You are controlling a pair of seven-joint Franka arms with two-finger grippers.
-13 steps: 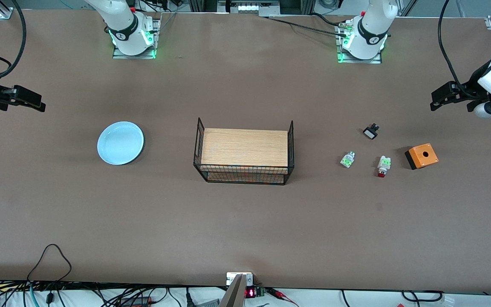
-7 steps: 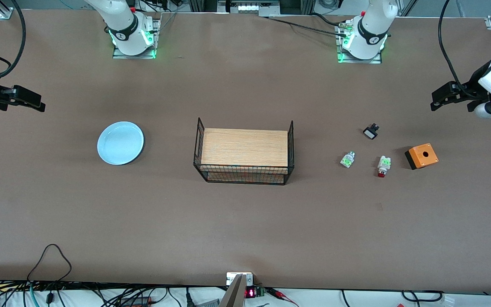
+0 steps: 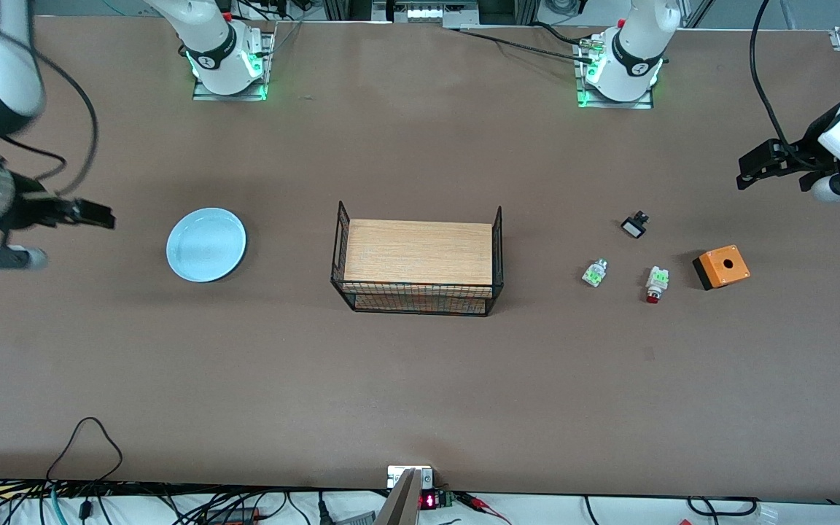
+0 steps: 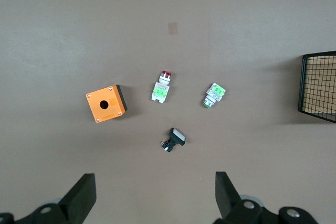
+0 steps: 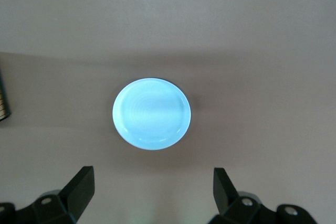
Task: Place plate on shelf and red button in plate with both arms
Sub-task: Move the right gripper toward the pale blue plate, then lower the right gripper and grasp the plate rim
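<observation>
- I take the wire rack (image 3: 417, 259) with its wooden shelf, mid-tabletop (image 3: 420, 379), as my landmark; it looks empty, and I judge nothing has been placed anywhere yet.
- The plate (image 3: 205, 244) lies flat toward the right arm's end from the rack, untouched.
- The right gripper (image 3: 98, 216) hovers over bare tabletop just outside the plate, fingers apart, holding nothing.
- The red button (image 3: 655, 284) lies toward the left arm's end from the rack, between the green-tipped part (image 3: 594, 273) and the orange box (image 3: 720, 267); the black-and-white part (image 3: 634, 224) sits close by.
- The left gripper (image 3: 749, 172) waits out by the table's edge, fingers spread and empty.
- Both picks and both placings remain — presumably onto the rack, though I can't confirm that from here.
</observation>
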